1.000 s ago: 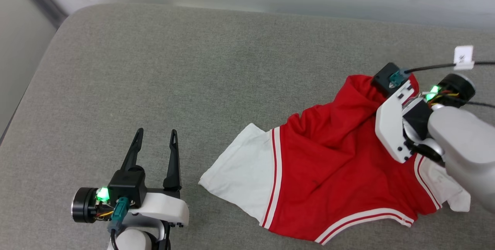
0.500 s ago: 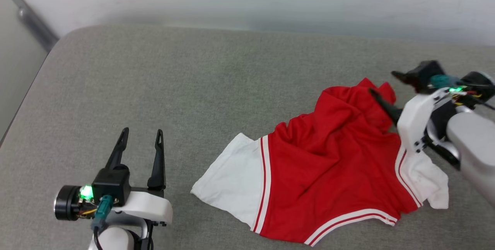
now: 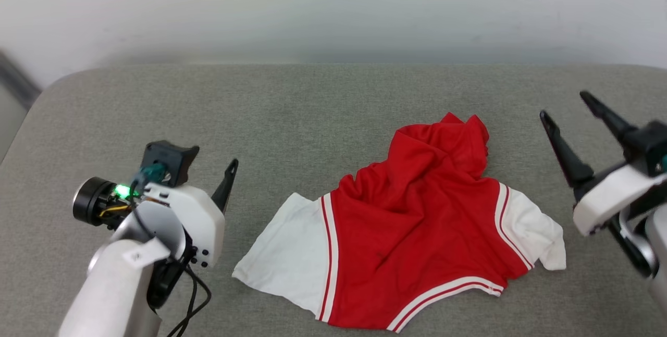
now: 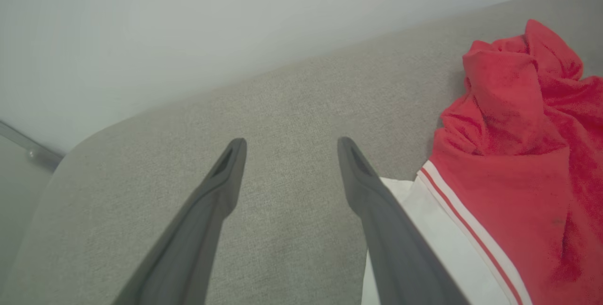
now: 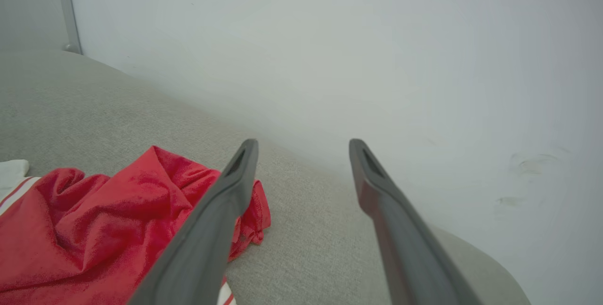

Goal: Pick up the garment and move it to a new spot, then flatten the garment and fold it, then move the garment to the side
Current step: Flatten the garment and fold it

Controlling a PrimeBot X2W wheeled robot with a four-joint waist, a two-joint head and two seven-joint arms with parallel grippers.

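Garment: rumpled on the grey padded surface, centre-right of the head view; top bunched up, white sleeves out to either side.
Left jaws: wide, empty, lower left, near one sleeve.
Right jaws: wide, empty, right edge, clear of the cloth.
Done: likely the first placing.
Remaining: flattening, folding, moving aside.
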